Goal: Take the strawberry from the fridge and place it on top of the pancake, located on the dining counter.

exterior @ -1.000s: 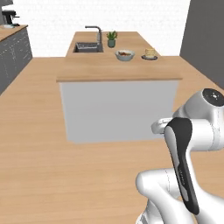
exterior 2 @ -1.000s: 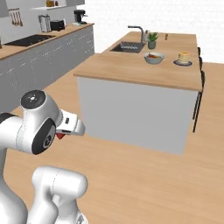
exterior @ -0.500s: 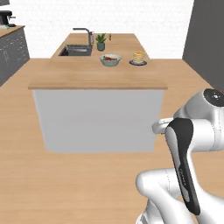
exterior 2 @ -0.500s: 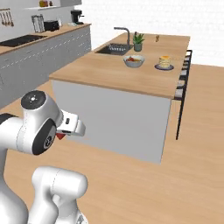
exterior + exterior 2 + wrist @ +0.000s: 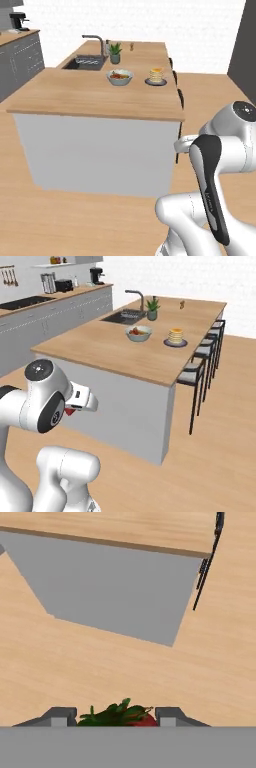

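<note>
1. Step: transport leg. The strawberry [image 5: 131, 716] is out of the fridge and sits between the finger tips of the gripper [image 5: 116, 716] in the hand view, green leaves up, red body just showing. Jaws look clamped on it, partly closed, one tip on each side. A red speck by the hand in the right base view fits that.
2. The arm is tucked in close to the base, hand pointing down at the wood floor [image 5: 100, 662], with the near corner of the dining counter [image 5: 90, 95] ahead. The berry is well apart from the target.
3. Left to right on the counter top, left base view: sink [image 5: 85, 63] with faucet [image 5: 95, 44] at the far left, a small potted plant [image 5: 115, 51] just beside it, then the grey fruit bowl [image 5: 120, 77], then the pancake [image 5: 156, 76] stack on its dark plate near the right edge.
4. Containers: the bowl holds mixed red and yellow fruit. The plate holds only the pancake stack, something orange on top, too small to identify. Sink contents not readable.
5. Stools [image 5: 200, 356] line the right side of the island in the right base view, so that side is obstructed low down.
6. Next, my read: close the remaining gap with the base, lift the hand above counter height, reach over the top to the stack, then lower and release.
7. Risk: the berry is tiny and round and could roll off the stack if released high or off centre.
</note>
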{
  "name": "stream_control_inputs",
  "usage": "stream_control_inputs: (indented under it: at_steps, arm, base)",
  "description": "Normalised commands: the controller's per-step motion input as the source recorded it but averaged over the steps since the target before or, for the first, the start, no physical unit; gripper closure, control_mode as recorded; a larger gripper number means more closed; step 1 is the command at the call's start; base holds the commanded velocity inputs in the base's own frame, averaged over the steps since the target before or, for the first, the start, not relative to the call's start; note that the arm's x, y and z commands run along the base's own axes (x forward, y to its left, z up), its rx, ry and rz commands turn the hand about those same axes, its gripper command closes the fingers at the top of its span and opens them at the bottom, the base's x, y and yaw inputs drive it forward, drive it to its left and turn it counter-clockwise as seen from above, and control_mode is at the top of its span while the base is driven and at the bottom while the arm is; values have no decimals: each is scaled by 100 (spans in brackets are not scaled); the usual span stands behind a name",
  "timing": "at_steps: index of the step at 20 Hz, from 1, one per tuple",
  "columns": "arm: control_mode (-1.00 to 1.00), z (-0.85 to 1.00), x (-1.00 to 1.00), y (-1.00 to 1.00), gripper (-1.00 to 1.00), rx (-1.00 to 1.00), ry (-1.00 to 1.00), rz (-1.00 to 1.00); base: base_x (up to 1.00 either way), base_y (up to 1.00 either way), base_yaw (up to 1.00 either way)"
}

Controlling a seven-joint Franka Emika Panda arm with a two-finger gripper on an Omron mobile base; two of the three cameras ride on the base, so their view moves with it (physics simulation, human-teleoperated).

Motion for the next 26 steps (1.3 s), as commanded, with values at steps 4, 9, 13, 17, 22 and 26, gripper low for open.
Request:
stream_control_inputs:
  at_steps: [4,9,13,17,22,26]
  arm:
    - [100,0,0,0,100,0,0,0]
    - [100,0,0,0,100,0,0,0]
    - [100,0,0,0,100,0,0,0]
    - [100,0,0,0,100,0,0,0]
    - [100,0,0,0,100,0,0,0]
    - [100,0,0,0,100,0,0,0]
  base:
    - [75,-93,26]
    - [71,-91,27]
    - [74,-86,25]
    - [50,-96,28]
    - [19,-98,31]
    - [24,-91,30]
